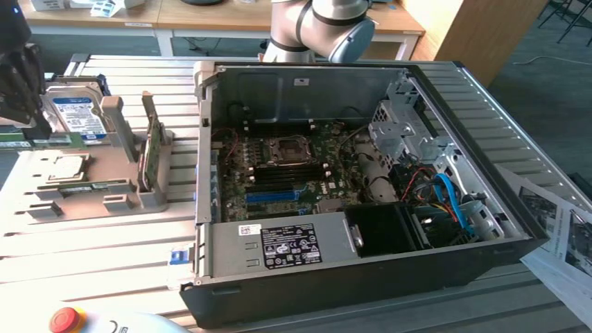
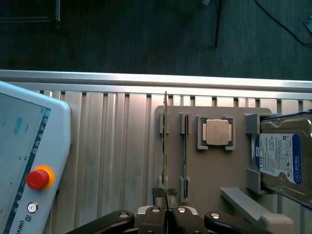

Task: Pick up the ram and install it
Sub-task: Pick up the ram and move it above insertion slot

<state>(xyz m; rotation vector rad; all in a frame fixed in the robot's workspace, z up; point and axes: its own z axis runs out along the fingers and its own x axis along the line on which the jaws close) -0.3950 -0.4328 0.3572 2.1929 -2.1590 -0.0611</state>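
Table (image 1: 93,236): ribbed aluminium slats, pale and matt, carrying every item below. Computer case (image 1: 370,284): black steel box lying on its side with the lid off; the exterior view gives its interior, a green motherboard (image 1: 277,166) with a square socket, a grey power supply (image 1: 277,246) with a black label, blue and red cables. Robot arm (image 1: 324,24): grey tube with a rounded blue-capped joint, behind the case in the exterior view. Control pendant (image 2: 24,146): white plastic, rounded corners, with a red mushroom button (image 2: 38,178) on a yellow ring. Parts holder (image 1: 83,201): flat grey plastic tray with raised brackets, at the exterior view's left of the case. Hard drive (image 2: 282,161): silver metal with a blue-and-white label, propped in the holder's end bracket. Ram (image 1: 148,139): thin green board held upright by the gripper above the holder in the exterior view; from the wrist view it reads as a fine dark line (image 2: 165,141), a second stick (image 2: 185,146) just beside it. Processor (image 2: 217,132): square silver lid in a recess between the sticks and the drive. Gripper (image 2: 167,210): black metal fingers with bright screws, pressed together, their seam in line with the ram's edge; they hold the ram between them.
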